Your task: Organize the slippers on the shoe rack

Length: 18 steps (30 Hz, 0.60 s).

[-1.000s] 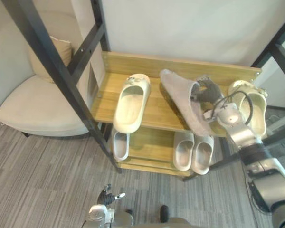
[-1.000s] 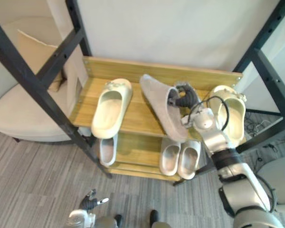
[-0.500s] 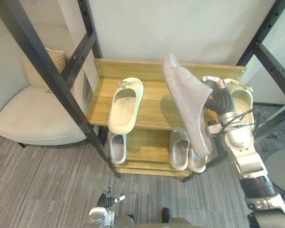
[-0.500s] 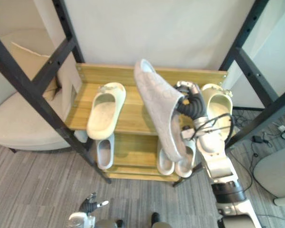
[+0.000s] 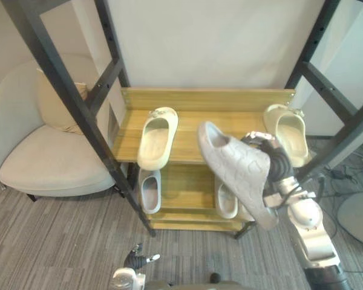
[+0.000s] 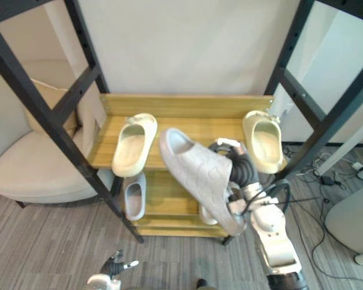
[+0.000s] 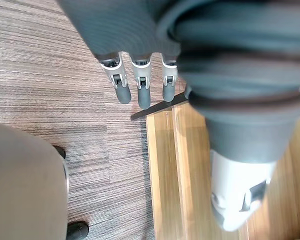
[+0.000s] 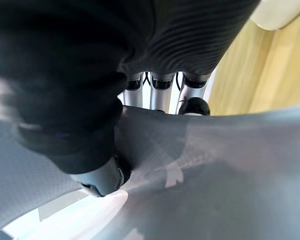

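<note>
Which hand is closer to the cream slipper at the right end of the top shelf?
Right. The right hand, gripping the grey slipper, is just in front of the cream slipper; the left hand hangs low over the floor, far to its left.

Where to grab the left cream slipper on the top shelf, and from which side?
Grip the left cream slipper by its heel end, coming from the front. It lies sole-down with the strap toward the back, and the heel seems to jut past the front edge of the top shelf. A black post crowds its left side. The right hand holds the grey slipper.
</note>
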Available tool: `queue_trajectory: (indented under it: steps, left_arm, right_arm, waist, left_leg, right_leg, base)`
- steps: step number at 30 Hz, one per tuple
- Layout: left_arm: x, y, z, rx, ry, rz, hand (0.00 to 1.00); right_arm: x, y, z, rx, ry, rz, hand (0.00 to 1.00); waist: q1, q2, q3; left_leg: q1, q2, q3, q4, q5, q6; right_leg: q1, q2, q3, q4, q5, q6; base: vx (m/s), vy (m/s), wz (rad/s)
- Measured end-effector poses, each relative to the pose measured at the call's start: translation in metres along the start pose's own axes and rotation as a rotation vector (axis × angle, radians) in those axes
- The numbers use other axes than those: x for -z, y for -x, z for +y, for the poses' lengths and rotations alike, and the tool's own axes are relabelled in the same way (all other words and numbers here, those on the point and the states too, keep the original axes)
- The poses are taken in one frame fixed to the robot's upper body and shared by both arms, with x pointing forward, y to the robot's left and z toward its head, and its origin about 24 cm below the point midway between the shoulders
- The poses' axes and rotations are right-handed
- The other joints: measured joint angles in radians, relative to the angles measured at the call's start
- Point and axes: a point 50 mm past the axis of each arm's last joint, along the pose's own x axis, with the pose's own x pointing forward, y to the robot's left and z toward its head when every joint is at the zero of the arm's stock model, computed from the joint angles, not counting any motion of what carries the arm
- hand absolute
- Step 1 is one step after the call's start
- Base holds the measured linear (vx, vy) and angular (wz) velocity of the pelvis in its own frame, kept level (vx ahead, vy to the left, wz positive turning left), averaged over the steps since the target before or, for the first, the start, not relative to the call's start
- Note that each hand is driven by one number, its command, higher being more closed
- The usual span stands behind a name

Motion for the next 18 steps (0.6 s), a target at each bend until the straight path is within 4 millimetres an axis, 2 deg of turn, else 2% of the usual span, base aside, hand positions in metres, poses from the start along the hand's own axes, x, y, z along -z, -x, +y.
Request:
queue_trajectory:
  steps: [2,3,7,9,11,13,18]
  left_arm:
    - [-0.006,-0.002,0.001,0.012,-0.004,-0.027,0.0]
    - [-0.008,-0.002,0.001,0.011,-0.004,-0.031,0.0]
    - [-0.037,-0.009,0.003,0.007,0.007,-0.121,0.0]
    - [-0.051,-0.012,0.007,-0.002,0.016,-0.165,0.0]
    - [-0.055,-0.012,0.01,-0.011,0.014,-0.187,0.0]
    - [-0.055,-0.012,0.019,-0.038,0.002,-0.187,0.0]
    - [-0.035,-0.011,0.029,-0.093,-0.005,-0.081,0.0]
  right_arm:
    - [0.002,0.0,0.012,-0.116,0.018,0.012,1.0]
    - [0.002,0.0,0.013,-0.127,0.021,0.012,1.0]
    - [-0.004,-0.013,0.03,-0.273,0.092,-0.031,1.0]
    - [-0.006,-0.017,0.034,-0.324,0.15,-0.043,1.0]
    - [-0.006,-0.017,0.036,-0.344,0.184,-0.053,1.0]
    - [-0.007,-0.018,0.037,-0.374,0.23,-0.059,1.0]
    - [-0.015,-0.035,0.03,-0.357,0.362,-0.118,1.0]
  waist:
    - [-0.002,0.006,0.025]
    - [-0.002,0.005,0.032]
    - [0.01,0.018,0.137]
    - [0.021,0.021,0.177]
    - [0.025,0.021,0.19]
    - [0.028,0.012,0.205]
    - [0.041,-0.006,0.264]
  left_leg:
    - [-0.089,-0.017,-0.003,0.103,-0.016,-0.006]
    - [-0.099,-0.019,-0.004,0.118,-0.018,-0.006]
    - [-0.257,-0.051,-0.022,0.335,-0.084,-0.017]
    - [-0.365,-0.069,-0.038,0.464,-0.129,-0.023]
    - [-0.406,-0.076,-0.044,0.505,-0.14,-0.024]
    - [-0.486,-0.084,-0.051,0.564,-0.153,-0.043]
    - [-0.679,-0.096,-0.057,0.734,-0.187,-0.058]
  right_leg:
    - [-0.103,-0.002,0.0,0.141,-0.041,0.007]
    - [-0.112,-0.003,-0.001,0.156,-0.046,0.009]
    - [-0.263,-0.011,-0.019,0.373,-0.118,0.007]
    - [-0.361,-0.017,-0.032,0.489,-0.171,0.005]
    - [-0.401,-0.022,-0.038,0.532,-0.189,0.013]
    - [-0.48,-0.03,-0.05,0.593,-0.2,0.01]
    - [-0.669,-0.036,-0.067,0.768,-0.243,0.0]
  base:
    - [-0.08,-0.023,0.16]
    - [-0.08,-0.023,0.25]
    - [-0.2,-0.016,0.23]
    - [-0.29,-0.007,0.32]
    - [-0.24,-0.006,0.21]
    - [-0.18,-0.01,0.16]
    - [-0.15,-0.033,0.12]
